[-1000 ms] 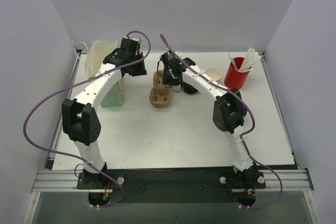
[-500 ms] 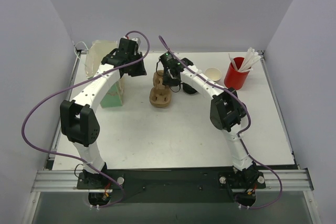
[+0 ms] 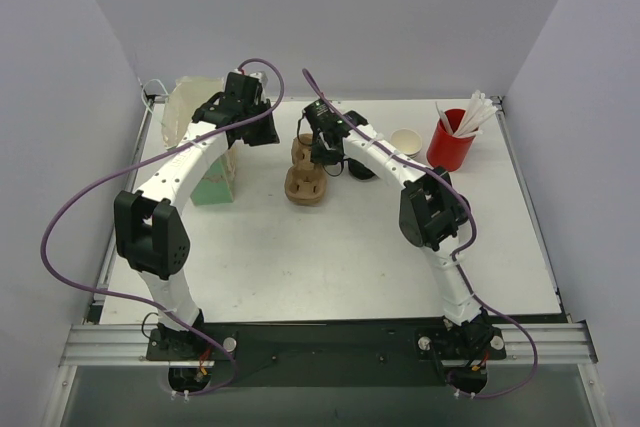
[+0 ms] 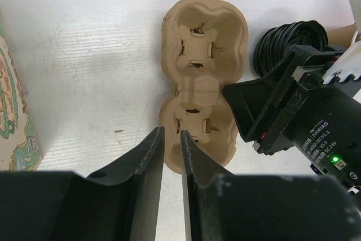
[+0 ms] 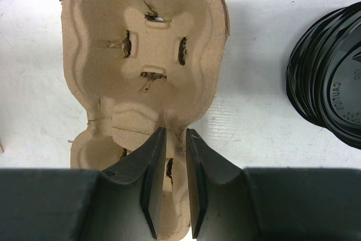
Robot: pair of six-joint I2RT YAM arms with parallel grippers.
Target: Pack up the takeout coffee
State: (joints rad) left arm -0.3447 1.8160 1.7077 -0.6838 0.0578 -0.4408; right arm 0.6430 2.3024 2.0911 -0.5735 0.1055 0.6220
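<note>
1. Presently the left gripper (image 4: pixel 170 134) hangs above the table (image 3: pixel 330 257), its jaws a narrow slit apart with nothing between them.
2. From its wrist camera, its fingertips appear over the near end of the carrier (image 4: pixel 206 26). The top view places it off to the carrier's left, near the bag (image 3: pixel 215 185).
3. The right gripper (image 5: pixel 175 131) is down at the carrier's waist, between the two wells. Its jaws stand a narrow slit apart, one finger to each side of the middle ridge, with pulp showing in the gap. Whether they pinch that ridge cannot be told.
4. The carrier lies flat on the table, its long axis running away from the arms. In the left wrist view both wells show bare pulp and cut flaps.
5. The coffee cannot be made out in any view, so its place cannot be told.
6. A stack of black lids (image 5: pixel 333 77) lies on the table just right of the carrier, with a strip of bare table between them.
7. A tan cup (image 3: pixel 405 139) stands beyond the right arm (image 3: pixel 385 159), near the red cup (image 3: pixel 448 147). The red cup holds white sticks (image 3: pixel 475 112) and stands at the far right corner.
8. The bag, green-printed, stands at the left side beside the left arm (image 3: pixel 190 162). Its pale open top is at the far left corner.
</note>
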